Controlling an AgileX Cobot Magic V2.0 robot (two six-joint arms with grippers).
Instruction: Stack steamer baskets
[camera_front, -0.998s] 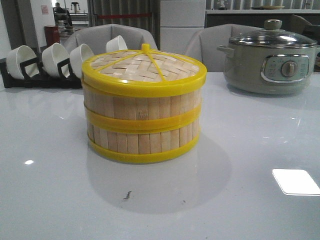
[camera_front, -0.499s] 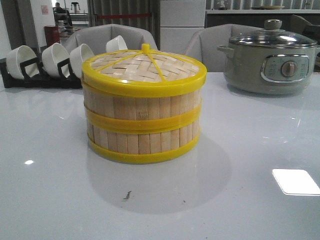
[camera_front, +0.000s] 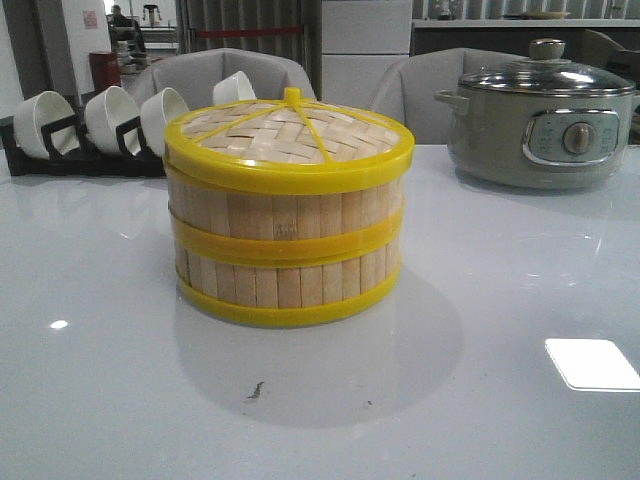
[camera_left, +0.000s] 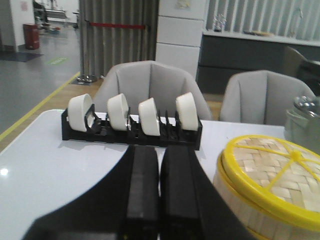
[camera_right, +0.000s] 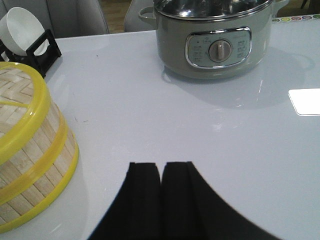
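Observation:
Two steamer baskets stand stacked in the middle of the white table, the upper basket (camera_front: 290, 210) on the lower basket (camera_front: 290, 285), with a woven lid (camera_front: 288, 135) with a yellow rim on top. The stack also shows in the left wrist view (camera_left: 265, 190) and in the right wrist view (camera_right: 30, 170). My left gripper (camera_left: 160, 150) is shut and empty, held back from the stack and beside it. My right gripper (camera_right: 161, 167) is shut and empty, above bare table beside the stack. Neither gripper shows in the front view.
A grey electric pot (camera_front: 540, 125) with a glass lid stands at the back right, also in the right wrist view (camera_right: 215, 40). A black rack of white bowls (camera_front: 90, 130) stands at the back left, also in the left wrist view (camera_left: 132, 125). Grey chairs stand behind the table.

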